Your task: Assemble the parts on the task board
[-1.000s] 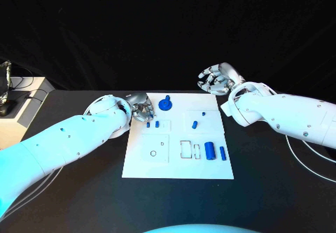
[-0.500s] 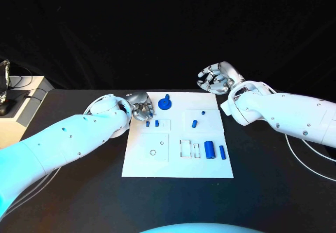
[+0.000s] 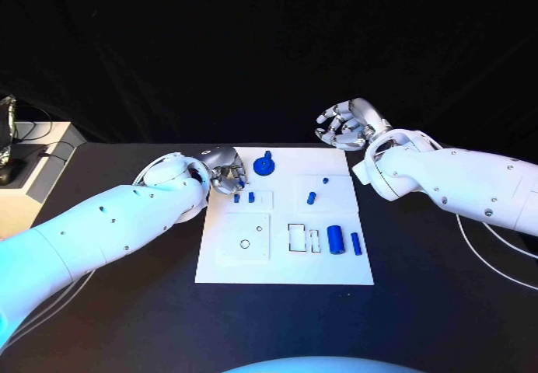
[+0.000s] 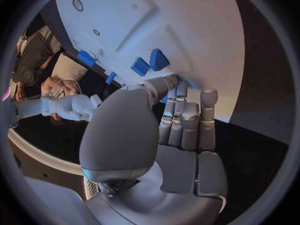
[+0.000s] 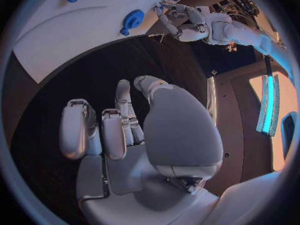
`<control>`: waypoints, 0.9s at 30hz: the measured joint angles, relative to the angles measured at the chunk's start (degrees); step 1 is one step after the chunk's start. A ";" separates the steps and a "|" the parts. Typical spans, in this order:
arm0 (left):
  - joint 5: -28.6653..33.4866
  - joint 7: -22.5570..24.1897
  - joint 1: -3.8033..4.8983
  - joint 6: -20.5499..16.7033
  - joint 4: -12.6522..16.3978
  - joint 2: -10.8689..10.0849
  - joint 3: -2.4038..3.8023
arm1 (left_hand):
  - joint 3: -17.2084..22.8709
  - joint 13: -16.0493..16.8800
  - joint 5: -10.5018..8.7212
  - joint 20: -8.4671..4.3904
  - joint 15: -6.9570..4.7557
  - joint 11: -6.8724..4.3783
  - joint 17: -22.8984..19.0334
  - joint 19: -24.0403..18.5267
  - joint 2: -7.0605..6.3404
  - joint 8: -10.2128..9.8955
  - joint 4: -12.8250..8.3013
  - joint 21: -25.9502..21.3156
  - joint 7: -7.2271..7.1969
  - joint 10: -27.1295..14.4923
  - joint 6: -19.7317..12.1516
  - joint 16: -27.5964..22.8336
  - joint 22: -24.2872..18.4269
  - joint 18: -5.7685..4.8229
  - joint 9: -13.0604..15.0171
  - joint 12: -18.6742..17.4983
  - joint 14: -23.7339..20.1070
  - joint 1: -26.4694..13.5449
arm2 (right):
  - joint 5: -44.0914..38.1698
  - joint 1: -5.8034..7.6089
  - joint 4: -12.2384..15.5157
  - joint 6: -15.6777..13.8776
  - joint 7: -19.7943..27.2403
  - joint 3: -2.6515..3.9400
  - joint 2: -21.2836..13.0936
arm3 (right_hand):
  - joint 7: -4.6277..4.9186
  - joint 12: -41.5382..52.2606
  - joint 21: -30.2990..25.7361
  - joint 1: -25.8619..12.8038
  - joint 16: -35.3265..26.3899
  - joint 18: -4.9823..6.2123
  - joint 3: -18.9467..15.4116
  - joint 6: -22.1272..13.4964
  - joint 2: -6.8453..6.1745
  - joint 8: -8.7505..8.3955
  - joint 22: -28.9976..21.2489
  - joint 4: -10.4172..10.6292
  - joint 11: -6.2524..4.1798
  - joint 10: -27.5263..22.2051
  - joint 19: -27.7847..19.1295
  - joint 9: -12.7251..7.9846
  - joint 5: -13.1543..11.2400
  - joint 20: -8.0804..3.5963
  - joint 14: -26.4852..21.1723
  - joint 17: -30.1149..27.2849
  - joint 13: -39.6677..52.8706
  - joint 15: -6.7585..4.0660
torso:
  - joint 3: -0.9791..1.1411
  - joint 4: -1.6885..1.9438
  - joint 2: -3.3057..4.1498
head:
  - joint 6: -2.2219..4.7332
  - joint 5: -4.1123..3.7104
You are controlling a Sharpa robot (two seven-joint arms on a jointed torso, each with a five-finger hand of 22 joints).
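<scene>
Head view: little has changed since the earlier frames. The left hand (image 3: 228, 172) stays at the task board's (image 3: 286, 264) left edge, fingers curled down beside two small blue parts (image 3: 245, 198). The right hand (image 3: 350, 126) remains beyond the board's far right corner, above the surface (image 3: 134, 311).

Left wrist view: fingers (image 4: 185, 116) bent, closing on a small blue part, tips at the board.

Right wrist view: fingers (image 5: 112, 130) apart, empty.

Lab (black-draped backdrop (image 3: 269, 62), cabled equipment (image 3: 12, 148))

No readable text, labels or numbers anywhere; the task board (image 3: 286, 264) carries only blank outlines.
</scene>
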 measured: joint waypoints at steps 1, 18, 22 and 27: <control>0.07 0.16 -0.04 -0.20 0.00 -0.05 -0.02 | 0.00 -0.01 0.00 0.00 0.20 -0.06 0.00 0.00 0.00 0.00 0.00 0.00 0.00 0.06 0.00 0.00 0.09 0.00 0.00 -0.01 0.20 0.00 | 0.00 0.00 0.00 0.00 0.00 0.00 0.00 | 0.00 0.00 0.00 0.00 0.00 0.00 0.00 0.00 0.00 0.00 0.00 0.00 0.00 0.00 0.00 0.00 0.00 0.00 0.00 0.00 0.00 0.00 | 0.00 0.00 0.00 | 0.03 0.02; 2.75 1.85 -1.43 -2.09 2.79 -2.26 1.71 | 0.39 0.03 -0.01 0.00 0.20 0.14 0.17 0.00 0.31 -0.15 -0.08 0.28 0.20 0.26 0.19 0.00 0.25 0.00 -0.03 -0.50 0.20 -0.31 | -0.01 0.00 -0.04 0.00 0.02 0.00 -0.09 | -0.01 0.00 0.00 0.00 -0.15 0.00 0.00 -0.01 0.00 0.05 -0.01 0.00 0.01 0.00 0.00 0.01 0.00 0.00 0.00 -0.02 -0.05 0.00 | -0.04 -0.03 0.01 | 0.47 -0.03; 3.42 2.04 -1.42 -2.09 4.42 -3.22 2.94 | 0.39 0.03 -0.01 0.00 0.20 0.14 0.17 0.00 0.30 -0.15 -0.08 0.28 0.20 0.26 0.19 0.00 0.25 0.00 -0.01 -0.50 0.20 -0.31 | -0.01 0.00 -0.05 0.00 0.02 0.00 -0.14 | -0.02 0.00 0.00 0.00 -0.22 0.00 0.00 -0.02 0.00 0.22 -0.01 0.00 0.00 0.00 0.00 0.07 0.00 0.00 0.00 -0.06 -0.13 0.00 | -0.04 0.01 -0.02 | 0.55 -0.04; 3.99 2.17 -1.42 -2.09 5.99 -4.21 3.80 | 0.39 0.03 -0.01 0.00 0.20 0.14 0.18 0.00 0.30 -0.15 -0.08 0.28 0.20 0.26 0.19 -0.01 0.25 0.00 0.01 -0.50 0.20 -0.30 | -0.01 0.00 -0.08 0.00 0.02 0.00 -0.20 | -0.02 0.00 0.00 0.00 -0.22 0.00 0.00 -0.02 0.00 0.22 -0.02 0.00 0.01 0.00 0.00 0.07 0.00 0.00 0.00 -0.06 -0.13 0.00 | -0.03 0.05 -0.07 | 0.60 -0.05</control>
